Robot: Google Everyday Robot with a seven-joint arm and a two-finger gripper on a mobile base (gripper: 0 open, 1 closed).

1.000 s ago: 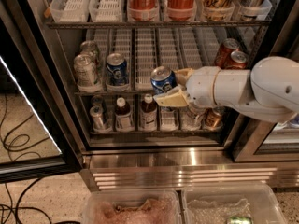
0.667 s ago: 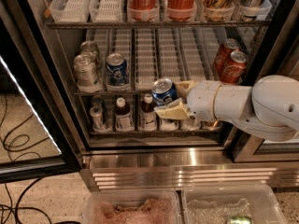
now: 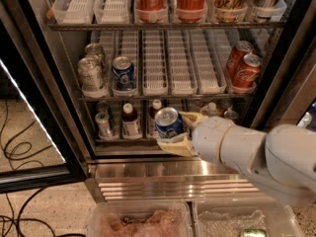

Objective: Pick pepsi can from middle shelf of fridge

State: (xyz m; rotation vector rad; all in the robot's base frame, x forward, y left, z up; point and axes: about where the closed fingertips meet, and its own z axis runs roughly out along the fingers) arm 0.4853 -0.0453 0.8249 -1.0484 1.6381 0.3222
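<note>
We see the tool [image 3: 173,131] low in front of the open fridge [image 3: 45,73], at the end of a thick white arm [image 3: 256,154] that comes in from the lower right. Its two yellowish fingers [image 3: 177,146] are clamped on the pepsi can [image 3: 168,121], one above and to the right of the can, the other under it. The can tilts slightly, silver top up.

Held this way, the can is lower in view than the front edge of the middle shelf [image 3: 163,97], which runs just above the tool. Directly above the tool, the white lane trays [image 3: 180,63] of that shelf stand bare. Up and to the left of the tool a second blue can [image 3: 123,73] stands in its lane, with silver-grey cans [image 3: 92,73] further left. Up and to the right of the tool are two red Coca-Cola cans [image 3: 244,67].

Just left of the tool, behind the held can, small bottles [image 3: 130,120] stand on the lower shelf. Below the tool lies the steel base panel [image 3: 148,174], and lower still two clear bins [image 3: 140,221].
</note>
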